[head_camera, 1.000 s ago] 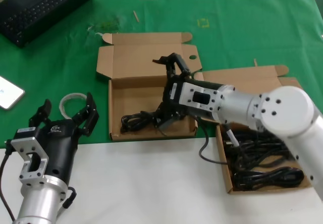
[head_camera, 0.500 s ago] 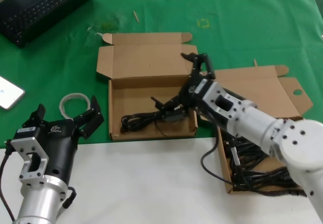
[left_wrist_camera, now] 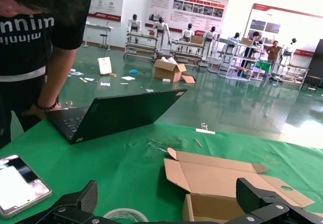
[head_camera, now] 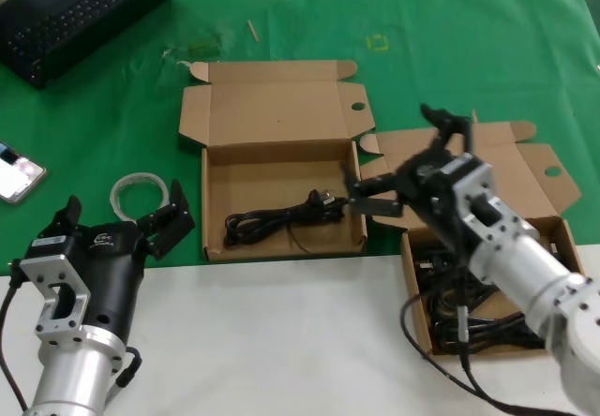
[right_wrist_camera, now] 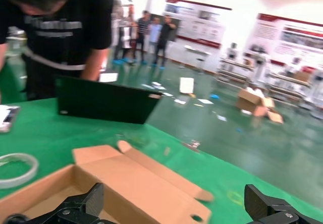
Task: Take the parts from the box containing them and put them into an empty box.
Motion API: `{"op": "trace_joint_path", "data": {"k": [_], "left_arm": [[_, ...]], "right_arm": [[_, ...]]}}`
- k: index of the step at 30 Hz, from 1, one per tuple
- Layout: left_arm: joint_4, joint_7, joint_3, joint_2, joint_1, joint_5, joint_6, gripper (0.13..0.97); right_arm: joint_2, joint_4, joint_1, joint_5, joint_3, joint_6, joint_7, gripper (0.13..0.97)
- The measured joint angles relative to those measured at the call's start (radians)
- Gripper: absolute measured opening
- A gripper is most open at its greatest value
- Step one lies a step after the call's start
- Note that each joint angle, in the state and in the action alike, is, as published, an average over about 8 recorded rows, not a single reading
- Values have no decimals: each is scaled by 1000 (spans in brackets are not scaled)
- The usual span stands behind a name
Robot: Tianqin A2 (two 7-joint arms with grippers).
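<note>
Over the gap between the two boxes, my right gripper [head_camera: 403, 168] had pulled back from the left box [head_camera: 281, 212], leaving one black power cord [head_camera: 279, 217] lying on its floor — one delivered. Fingers spread wide, holding nothing. Remaining cords [head_camera: 478, 318] sat in the right box [head_camera: 525, 168]. Left gripper [head_camera: 117, 215] parked near the roll of tape, fingers apart, empty.

Matt brown cardboard boxes [head_camera: 277, 135] sit on green cloth [head_camera: 450, 51]; the black cord [head_camera: 272, 217] looks rubbery.
</note>
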Motion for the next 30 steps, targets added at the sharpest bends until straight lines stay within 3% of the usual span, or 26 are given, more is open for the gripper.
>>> {"op": "trace_joint_path", "data": {"k": [19, 30], "left_arm": [[0, 0, 0, 0, 0, 0, 0, 966], [0, 0, 0, 0, 0, 0, 0, 966]], "right_arm": [[16, 182, -260, 163, 170, 229, 70, 966], [17, 199, -285, 179, 187, 251, 77, 966]]}}
